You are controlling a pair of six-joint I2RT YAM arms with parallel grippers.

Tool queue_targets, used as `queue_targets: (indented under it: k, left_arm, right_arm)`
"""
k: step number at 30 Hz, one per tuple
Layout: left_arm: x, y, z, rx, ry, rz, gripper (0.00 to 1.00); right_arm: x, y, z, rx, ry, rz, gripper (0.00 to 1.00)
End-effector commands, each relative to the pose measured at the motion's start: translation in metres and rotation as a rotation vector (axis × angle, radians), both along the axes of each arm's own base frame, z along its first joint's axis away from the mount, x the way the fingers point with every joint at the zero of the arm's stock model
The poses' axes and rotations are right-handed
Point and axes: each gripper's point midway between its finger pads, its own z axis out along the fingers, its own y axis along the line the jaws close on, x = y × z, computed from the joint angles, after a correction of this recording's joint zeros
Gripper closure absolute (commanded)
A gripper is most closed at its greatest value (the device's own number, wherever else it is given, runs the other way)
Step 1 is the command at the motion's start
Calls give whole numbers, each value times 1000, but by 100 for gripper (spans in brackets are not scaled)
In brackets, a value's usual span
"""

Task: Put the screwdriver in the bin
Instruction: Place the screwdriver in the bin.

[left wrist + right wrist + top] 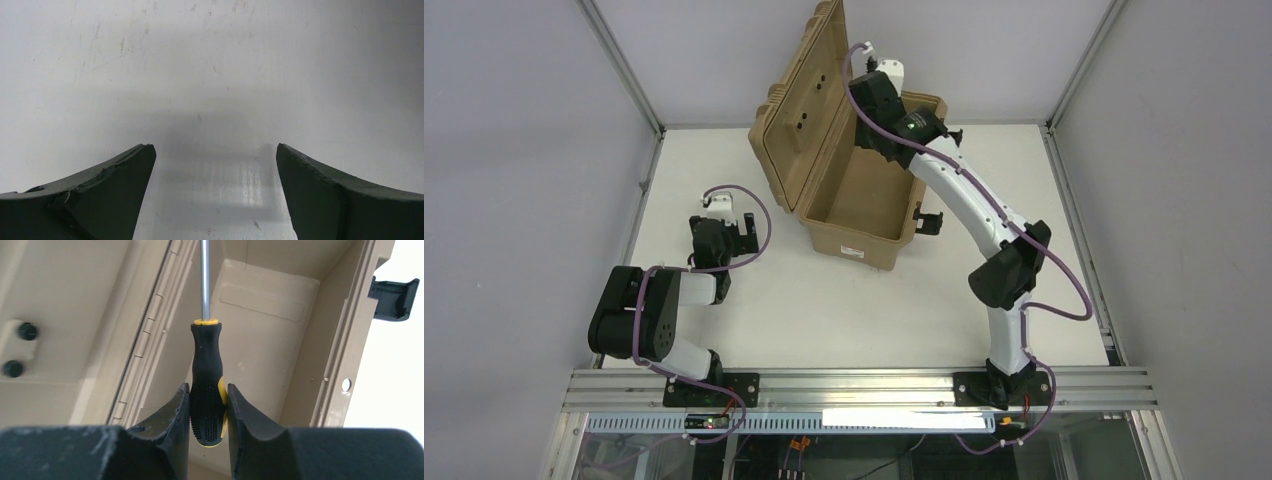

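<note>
While your right gripper [207, 390] pinches its black-and-yellow handle, the screwdriver [205, 355] points into the open bin [260, 350]. Your left gripper [215, 150] gapes, empty.

I count from remote desk: one screwdriver [205, 365]. One bin [879, 252], one lid [799, 110]. Two black latches [930, 222] showing on bin. Two black knobs [27, 331] on lid. One red-white label [852, 251]. Two arms [969, 195]. Two grippers: left gripper [215, 147], right gripper [207, 387]. Two fingers [100, 190] on each. One table [824, 320].
</note>
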Motion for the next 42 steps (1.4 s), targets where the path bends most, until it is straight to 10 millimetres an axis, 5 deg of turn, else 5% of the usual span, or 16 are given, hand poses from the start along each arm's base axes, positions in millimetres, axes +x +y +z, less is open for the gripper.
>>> queue_targets:
  k: [1, 17, 25, 33, 39, 42]
  left_arm:
    - [7, 4, 11, -11, -39, 18, 1]
    - [7, 4, 11, -10, -39, 19, 1]
    - [7, 4, 11, -10, -39, 17, 1]
    - [7, 4, 11, -11, -39, 19, 1]
    - [7, 4, 11, -11, -40, 18, 1]
    - [7, 4, 10, -11, -38, 18, 1]
  right_arm:
    - [17, 6, -18, 29, -37, -57, 92]
    - [28, 13, -178, 4, 170, -93, 92]
    - [27, 10, -237, 2, 274, -126, 88]
    - [27, 7, -251, 12, 303, -135, 58]
    - [28, 5, -241, 14, 291, -132, 27]
    - [29, 4, -236, 11, 283, -132, 2]
